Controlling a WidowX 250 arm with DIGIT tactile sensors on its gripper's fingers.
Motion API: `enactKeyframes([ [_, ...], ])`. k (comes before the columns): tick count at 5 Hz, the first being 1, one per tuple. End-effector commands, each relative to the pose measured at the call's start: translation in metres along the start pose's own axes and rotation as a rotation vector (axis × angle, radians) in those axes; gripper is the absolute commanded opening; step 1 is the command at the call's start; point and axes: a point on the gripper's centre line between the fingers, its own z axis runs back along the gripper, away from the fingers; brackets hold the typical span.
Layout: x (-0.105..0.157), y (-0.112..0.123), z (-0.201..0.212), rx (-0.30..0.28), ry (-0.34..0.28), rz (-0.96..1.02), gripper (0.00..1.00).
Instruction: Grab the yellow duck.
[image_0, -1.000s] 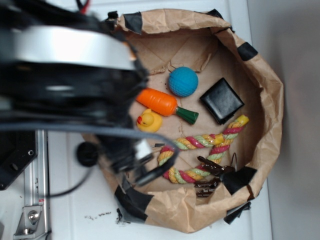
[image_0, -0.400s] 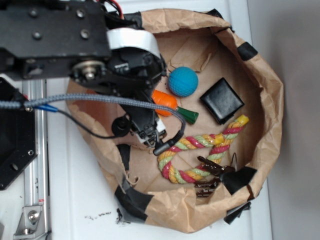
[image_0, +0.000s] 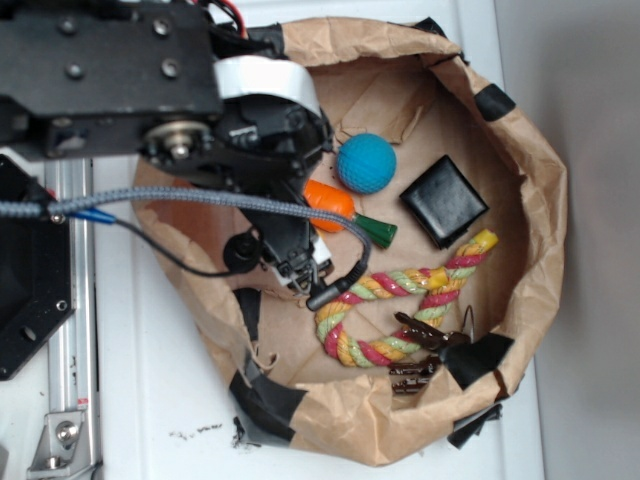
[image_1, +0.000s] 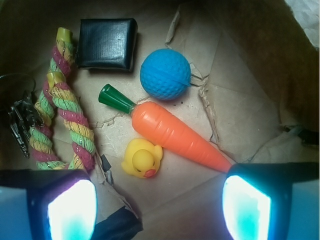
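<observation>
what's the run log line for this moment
phase: approach | gripper: open, above bin | yellow duck: not grasped, touching carrot | next: likely descend

A white worktop (image_0: 150, 400) fills the lower left of the exterior view, with dark specks near the bottom edge. A metal rail (image_0: 72, 330) runs down the far left. A plain grey surface (image_0: 600, 250) takes the right side, evenly lit

Carrot (image_1: 175, 132) touches duck (image_1: 142, 158) — rope (image_1: 65, 120) near.
</observation>
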Motion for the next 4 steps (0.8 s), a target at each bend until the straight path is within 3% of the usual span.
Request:
enactKeyframes([
  [1, 0.007, 0.018, -0.015, -0.024, -0.057, 0.104, 1.00],
  [3, -0.008, 0.011, -0.038, -0.033, -0.081, 0.196, 1.00],
  [4, -0.010, 0.011, -0.054, 0.031, -0.069, 0.186, 1.00],
])
